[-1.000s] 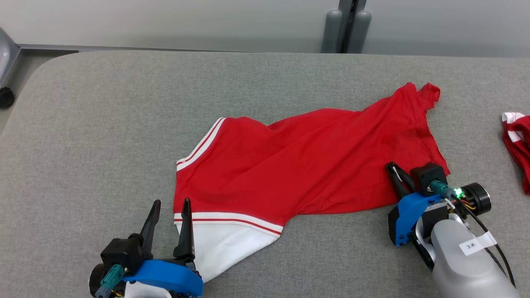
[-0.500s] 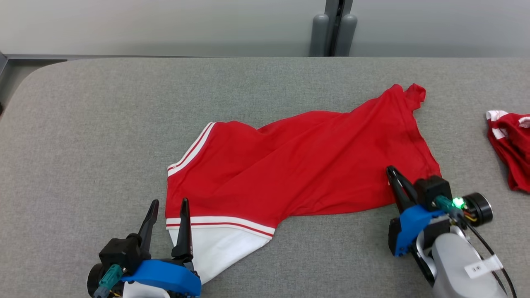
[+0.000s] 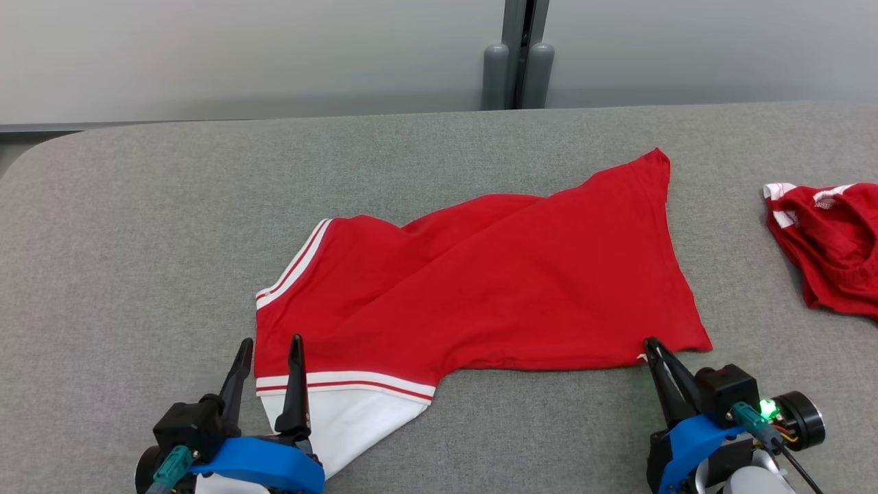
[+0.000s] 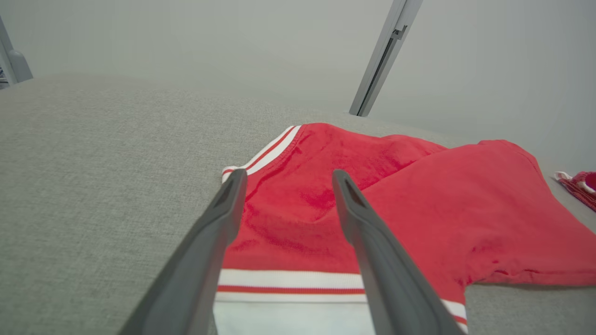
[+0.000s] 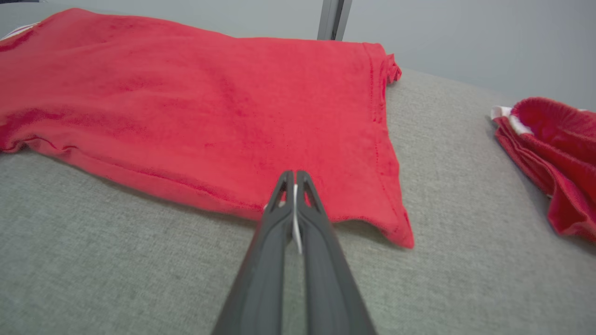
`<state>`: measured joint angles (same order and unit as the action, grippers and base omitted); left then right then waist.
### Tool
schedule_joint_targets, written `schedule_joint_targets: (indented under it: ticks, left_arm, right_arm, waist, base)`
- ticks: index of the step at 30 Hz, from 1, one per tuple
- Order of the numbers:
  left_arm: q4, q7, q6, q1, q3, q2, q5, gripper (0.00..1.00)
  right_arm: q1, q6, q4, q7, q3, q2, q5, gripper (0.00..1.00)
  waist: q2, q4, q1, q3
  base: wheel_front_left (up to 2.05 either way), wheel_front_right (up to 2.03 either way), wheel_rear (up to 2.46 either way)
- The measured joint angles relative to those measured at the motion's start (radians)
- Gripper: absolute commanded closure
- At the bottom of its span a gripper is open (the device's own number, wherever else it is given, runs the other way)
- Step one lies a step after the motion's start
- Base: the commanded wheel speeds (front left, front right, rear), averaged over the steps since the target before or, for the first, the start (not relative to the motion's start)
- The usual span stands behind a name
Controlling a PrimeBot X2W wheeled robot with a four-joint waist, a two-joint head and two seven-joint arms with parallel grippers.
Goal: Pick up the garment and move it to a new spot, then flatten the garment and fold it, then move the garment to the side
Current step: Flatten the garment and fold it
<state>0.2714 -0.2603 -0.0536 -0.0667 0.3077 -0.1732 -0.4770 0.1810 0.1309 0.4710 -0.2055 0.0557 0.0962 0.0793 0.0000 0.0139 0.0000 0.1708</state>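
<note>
The garment (image 3: 494,288) is a red shirt with white-and-red striped trim and a white part at its near left. It lies spread across the grey table (image 3: 137,240). My left gripper (image 3: 269,343) stands open at the garment's near left corner, one finger over the cloth and one just off its edge; the left wrist view shows the garment (image 4: 419,204) beyond the open left gripper (image 4: 286,174). My right gripper (image 3: 648,341) is shut on the near right hem. In the right wrist view the right gripper (image 5: 294,173) pinches a white tag at the edge of the garment (image 5: 209,102).
A second red piece of clothing with white trim (image 3: 830,247) lies bunched at the table's right, also visible as a red heap (image 5: 549,139) in the right wrist view. A grey post (image 3: 516,62) stands behind the table's far edge. Bare grey table surrounds the shirt.
My right gripper has drawn back toward me with the hem in it, pulling the garment's right side flatter; its curled far corner is smoothed out. The head view has shifted. My left gripper stays open.
</note>
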Motion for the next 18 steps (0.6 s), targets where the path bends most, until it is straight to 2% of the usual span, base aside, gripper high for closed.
schedule_joint_targets:
  ticks: [2,3,11,18]
  left_arm:
    - [-0.001,0.000,0.000,0.000,-0.003,-0.003,-0.005,0.00]
    - [-0.003,0.000,-0.001,0.000,-0.005,-0.005,-0.006,0.00]
    - [-0.015,-0.001,-0.016,0.019,-0.033,-0.022,-0.016,0.00]
    - [0.009,0.036,-0.008,0.037,-0.006,-0.018,-0.026,0.00]
  right_arm:
    - [-0.012,0.000,-0.013,0.008,0.003,-0.005,-0.004,0.40]
    - [-0.017,0.000,-0.021,0.008,0.003,-0.007,-0.006,0.00]
    - [-0.043,0.000,-0.101,-0.008,-0.021,-0.022,-0.055,0.00]
    - [-0.045,0.000,-0.161,-0.013,-0.021,-0.034,-0.078,0.00]
  waist:
    - [0.0000,0.002,0.0000,-0.003]
    - [0.0000,0.003,0.0000,-0.005]
    - [0.0000,0.026,0.0000,-0.032]
    - [0.0000,0.039,0.0000,-0.053]
  base:
    - [0.00,0.00,0.00]
    - [0.00,0.00,0.00]
    - [0.00,0.00,0.00]
    - [0.00,0.00,0.00]
